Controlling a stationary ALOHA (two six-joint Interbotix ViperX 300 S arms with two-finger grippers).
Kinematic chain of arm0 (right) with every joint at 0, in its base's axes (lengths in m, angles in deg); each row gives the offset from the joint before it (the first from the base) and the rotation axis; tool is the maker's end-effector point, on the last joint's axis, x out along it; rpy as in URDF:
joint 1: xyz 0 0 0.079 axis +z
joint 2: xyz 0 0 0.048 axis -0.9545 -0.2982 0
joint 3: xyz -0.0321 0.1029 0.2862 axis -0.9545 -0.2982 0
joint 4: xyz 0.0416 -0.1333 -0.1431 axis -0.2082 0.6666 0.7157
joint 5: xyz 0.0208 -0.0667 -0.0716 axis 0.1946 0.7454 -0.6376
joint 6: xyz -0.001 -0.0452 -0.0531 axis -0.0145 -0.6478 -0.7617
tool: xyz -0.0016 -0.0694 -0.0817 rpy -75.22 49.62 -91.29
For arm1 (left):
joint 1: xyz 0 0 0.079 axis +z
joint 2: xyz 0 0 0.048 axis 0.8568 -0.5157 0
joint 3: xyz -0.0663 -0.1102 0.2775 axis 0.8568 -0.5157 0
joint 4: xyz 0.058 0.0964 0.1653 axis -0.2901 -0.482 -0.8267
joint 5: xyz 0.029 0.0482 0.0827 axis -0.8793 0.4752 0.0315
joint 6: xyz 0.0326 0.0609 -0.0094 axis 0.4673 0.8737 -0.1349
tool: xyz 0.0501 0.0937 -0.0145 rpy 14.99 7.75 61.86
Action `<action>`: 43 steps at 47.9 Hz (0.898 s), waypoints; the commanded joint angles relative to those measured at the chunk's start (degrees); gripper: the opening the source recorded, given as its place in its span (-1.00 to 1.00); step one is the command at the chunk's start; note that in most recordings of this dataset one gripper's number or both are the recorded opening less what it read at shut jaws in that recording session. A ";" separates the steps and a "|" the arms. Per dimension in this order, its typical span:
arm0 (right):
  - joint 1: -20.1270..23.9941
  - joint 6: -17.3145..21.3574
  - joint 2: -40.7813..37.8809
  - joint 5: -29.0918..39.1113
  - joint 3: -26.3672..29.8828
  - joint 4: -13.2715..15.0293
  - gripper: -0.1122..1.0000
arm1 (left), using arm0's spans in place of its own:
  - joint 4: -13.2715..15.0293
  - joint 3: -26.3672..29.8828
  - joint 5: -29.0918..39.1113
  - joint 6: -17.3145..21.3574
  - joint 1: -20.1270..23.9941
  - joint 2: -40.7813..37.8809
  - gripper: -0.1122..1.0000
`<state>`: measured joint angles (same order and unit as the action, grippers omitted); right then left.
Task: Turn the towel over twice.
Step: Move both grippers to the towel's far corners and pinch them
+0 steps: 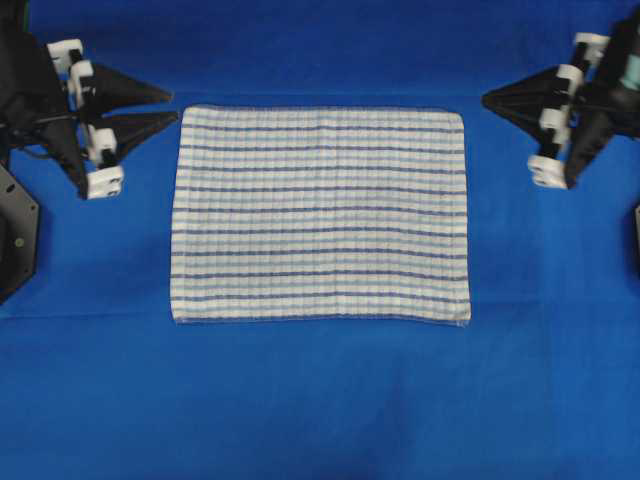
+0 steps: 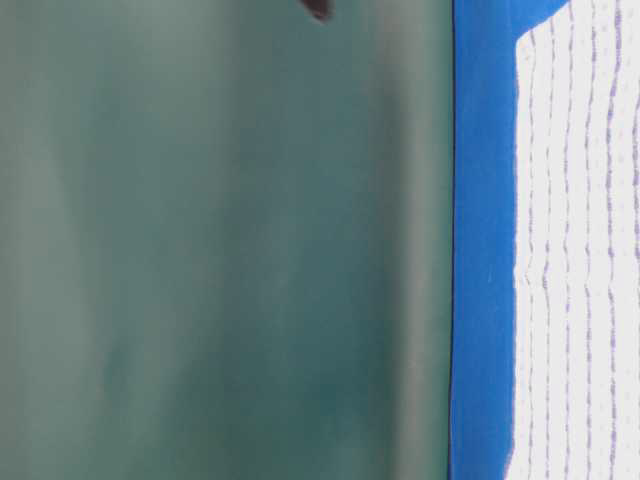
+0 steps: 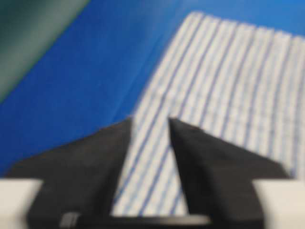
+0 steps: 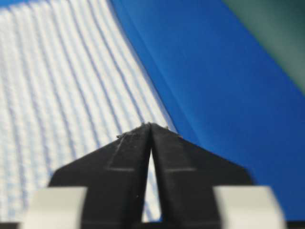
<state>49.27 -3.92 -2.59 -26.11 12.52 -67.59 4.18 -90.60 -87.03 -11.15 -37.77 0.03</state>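
Note:
The towel, white with thin dark-blue and light-blue stripes, lies flat and spread out in the middle of the blue table covering. My left gripper sits just off the towel's far-left corner. It is open, and in the left wrist view the towel shows through the gap of that gripper. My right gripper hovers just outside the far-right corner with its tips together. In the right wrist view this gripper is shut on nothing, over the towel's edge. From table level, the towel lies flat.
Black arm bases stand at the left edge and the right edge of the table. A dark green backdrop rises behind the blue covering. Bare blue cloth surrounds the towel on every side.

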 commanded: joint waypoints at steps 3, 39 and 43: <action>-2.20 0.00 -7.38 -0.44 3.16 -0.18 -0.19 | 0.00 0.88 -2.20 0.09 3.34 -6.24 0.20; -8.26 -0.97 -33.05 -4.39 9.23 0.18 0.23 | 0.00 7.03 -12.83 2.46 12.39 -38.41 0.77; -8.26 -0.97 -33.49 -4.75 9.14 0.26 0.19 | 0.09 7.38 -11.60 2.55 13.01 -39.46 0.64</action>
<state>41.36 -4.80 -36.16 -30.25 21.14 -67.33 4.18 -84.10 -99.07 -8.69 -25.29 -39.52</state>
